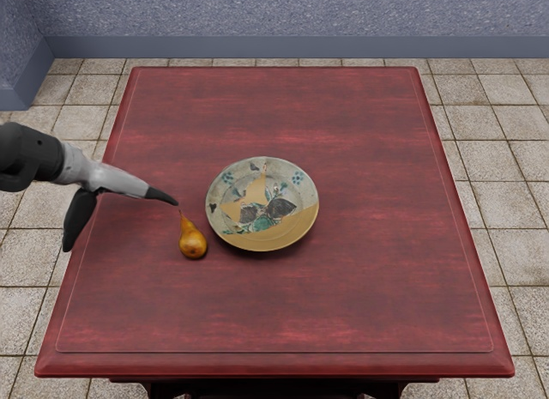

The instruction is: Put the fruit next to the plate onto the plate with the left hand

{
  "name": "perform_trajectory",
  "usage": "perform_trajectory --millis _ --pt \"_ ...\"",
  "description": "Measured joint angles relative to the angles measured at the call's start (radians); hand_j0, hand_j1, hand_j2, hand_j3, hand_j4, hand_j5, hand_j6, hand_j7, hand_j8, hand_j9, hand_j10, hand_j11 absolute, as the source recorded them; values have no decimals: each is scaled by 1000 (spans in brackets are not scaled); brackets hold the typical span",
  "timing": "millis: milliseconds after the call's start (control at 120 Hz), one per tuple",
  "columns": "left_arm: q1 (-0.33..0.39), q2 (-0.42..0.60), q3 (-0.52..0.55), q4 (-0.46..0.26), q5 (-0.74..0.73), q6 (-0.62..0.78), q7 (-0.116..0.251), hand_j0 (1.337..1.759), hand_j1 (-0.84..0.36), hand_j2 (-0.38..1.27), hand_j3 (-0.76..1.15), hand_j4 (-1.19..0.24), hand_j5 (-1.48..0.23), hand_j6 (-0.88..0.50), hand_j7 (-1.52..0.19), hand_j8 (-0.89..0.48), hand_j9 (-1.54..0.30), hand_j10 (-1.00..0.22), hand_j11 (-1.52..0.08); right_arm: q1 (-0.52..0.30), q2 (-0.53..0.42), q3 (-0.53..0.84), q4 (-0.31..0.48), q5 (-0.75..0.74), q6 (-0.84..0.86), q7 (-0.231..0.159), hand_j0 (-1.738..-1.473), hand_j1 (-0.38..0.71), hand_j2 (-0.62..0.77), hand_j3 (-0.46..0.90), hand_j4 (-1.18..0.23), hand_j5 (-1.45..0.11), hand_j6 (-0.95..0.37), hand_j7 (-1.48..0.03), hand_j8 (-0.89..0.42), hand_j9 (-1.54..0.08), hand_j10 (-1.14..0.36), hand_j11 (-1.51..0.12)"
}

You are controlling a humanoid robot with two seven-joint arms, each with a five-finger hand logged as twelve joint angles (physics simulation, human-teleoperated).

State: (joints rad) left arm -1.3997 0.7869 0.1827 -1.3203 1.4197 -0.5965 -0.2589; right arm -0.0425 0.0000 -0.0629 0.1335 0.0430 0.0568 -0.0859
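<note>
The pear lies on the red table just beside the plate, off its lower-left rim, stem pointing up and back; the left hand hangs left of the plate, near the pear's stem; its fingers are spread, holding nothing.

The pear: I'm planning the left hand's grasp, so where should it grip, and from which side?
Probably the wide lower body of the pear, coming from the left, where the left hand is. The plate sits close on its right, and the stem looks too thin to hold.
</note>
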Motion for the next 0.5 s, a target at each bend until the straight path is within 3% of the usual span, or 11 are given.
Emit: perform_trajectory --millis 100,217,500 --pt "-29 2 37 -28 3 21 -7 1658 349 1 0 -4 -1 -6 0 -5 0 -4 0 0 0 0 0 0 0 0 -1658 -320 -5 0 -24 -31 -24 -31 -24 -31 -24 -31" --pt "-128 3 142 -63 -1 118 -9 1658 349 1 0 -4 -1 -4 0 -4 0 -3 0 0 0 0 0 0 0 0 -1658 -320 -5 0 -24 -31 -24 -31 -24 -31 -24 -31" --pt "-149 -1 226 -106 -5 249 -9 1658 285 12 0 -58 -71 -59 -71 -58 -71 -57 -71 0 0 0 0 0 0 0 -1658 -320 -5 0 -24 -31 -24 -31 -24 -31 -24 -31"
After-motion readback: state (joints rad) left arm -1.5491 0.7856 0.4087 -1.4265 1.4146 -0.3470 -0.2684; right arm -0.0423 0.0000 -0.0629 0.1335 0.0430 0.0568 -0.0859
